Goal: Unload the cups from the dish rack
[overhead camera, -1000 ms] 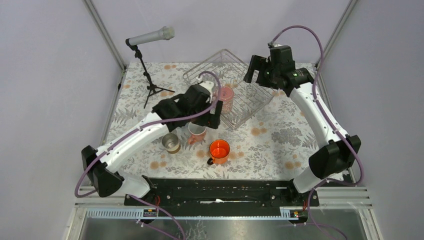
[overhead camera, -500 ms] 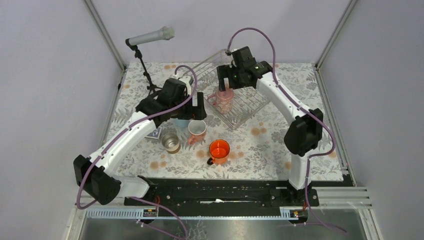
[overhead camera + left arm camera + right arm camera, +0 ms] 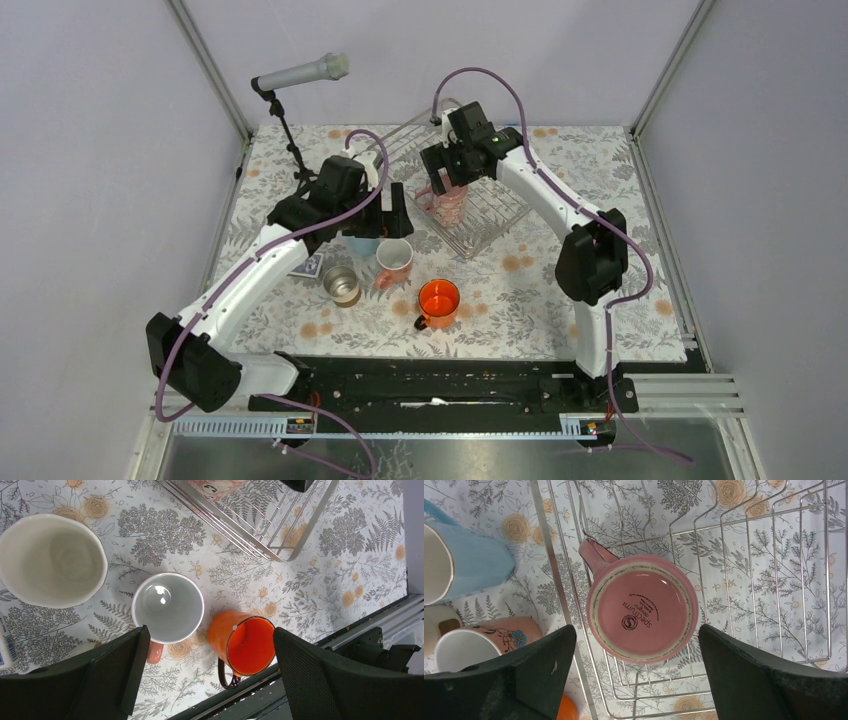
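Four cups, the light blue mug (image 3: 474, 562), salmon-pink mug (image 3: 394, 262), orange mug (image 3: 438, 299) and steel cup (image 3: 341, 285), stand on the table (image 3: 600, 290) to the lower left of the dish rack (image 3: 500, 205), so I judge only the dusty-pink mug (image 3: 642, 615) is left, upside down inside the rack under the spread-apart right gripper (image 3: 635, 630), while the left gripper (image 3: 210, 630) hangs apart, empty.

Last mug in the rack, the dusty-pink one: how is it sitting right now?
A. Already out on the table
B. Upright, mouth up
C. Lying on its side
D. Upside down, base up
D: the right wrist view looks straight down on the printed underside of the dusty-pink mug, which stands inside the dish rack between the open fingers of the right gripper.
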`<state>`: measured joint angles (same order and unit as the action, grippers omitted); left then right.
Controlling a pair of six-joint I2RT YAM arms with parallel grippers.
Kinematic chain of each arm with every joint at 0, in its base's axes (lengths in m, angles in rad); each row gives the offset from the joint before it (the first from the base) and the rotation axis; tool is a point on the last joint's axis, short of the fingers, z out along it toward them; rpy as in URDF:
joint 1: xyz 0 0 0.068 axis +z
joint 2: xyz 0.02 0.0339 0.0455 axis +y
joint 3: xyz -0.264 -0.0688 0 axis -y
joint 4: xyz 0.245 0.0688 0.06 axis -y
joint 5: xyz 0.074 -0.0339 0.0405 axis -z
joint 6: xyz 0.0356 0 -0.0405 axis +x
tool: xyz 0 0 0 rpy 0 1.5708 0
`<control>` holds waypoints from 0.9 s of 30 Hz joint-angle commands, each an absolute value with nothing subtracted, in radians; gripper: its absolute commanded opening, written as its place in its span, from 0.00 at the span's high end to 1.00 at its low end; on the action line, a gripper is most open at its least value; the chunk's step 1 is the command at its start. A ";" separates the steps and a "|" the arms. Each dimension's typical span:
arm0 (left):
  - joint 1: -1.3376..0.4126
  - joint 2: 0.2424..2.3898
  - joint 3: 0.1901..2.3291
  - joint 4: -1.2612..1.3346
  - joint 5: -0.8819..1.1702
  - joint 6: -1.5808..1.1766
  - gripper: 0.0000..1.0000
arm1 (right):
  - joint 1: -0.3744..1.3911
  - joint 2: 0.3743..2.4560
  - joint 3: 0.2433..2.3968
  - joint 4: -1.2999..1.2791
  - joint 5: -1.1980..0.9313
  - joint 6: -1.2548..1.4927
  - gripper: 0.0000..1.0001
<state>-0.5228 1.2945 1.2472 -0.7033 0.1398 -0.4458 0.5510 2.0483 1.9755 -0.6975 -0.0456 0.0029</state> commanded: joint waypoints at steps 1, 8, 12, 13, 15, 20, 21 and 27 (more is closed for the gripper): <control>-0.509 1.264 1.241 -0.654 0.177 -0.445 0.01 | 0.569 2.077 2.004 -0.680 -0.019 -0.045 0.00; -0.505 1.264 1.232 -0.645 0.188 -0.448 0.01 | 0.574 2.113 1.993 -0.673 -0.005 -0.058 0.00; -0.503 1.266 1.230 -0.642 0.193 -0.449 0.01 | 0.576 2.122 1.993 -0.664 0.028 -0.050 0.00; -0.503 1.267 1.229 -0.642 0.193 -0.449 0.01 | 0.577 2.126 1.996 -0.663 0.027 -0.047 0.00; -0.503 1.268 1.229 -0.640 0.193 -0.449 0.01 | 0.580 2.133 1.997 -0.664 0.028 -0.048 0.00; -0.501 1.274 1.231 -0.637 0.200 -0.450 0.01 | 0.588 2.159 1.979 -0.662 0.025 -0.045 0.00; -0.502 1.276 1.230 -0.637 0.202 -0.450 0.01 | 0.588 2.166 1.977 -0.662 0.025 -0.044 0.00; -0.502 1.279 1.225 -0.633 0.205 -0.453 0.01 | 0.589 2.187 1.957 -0.651 0.024 -0.030 0.00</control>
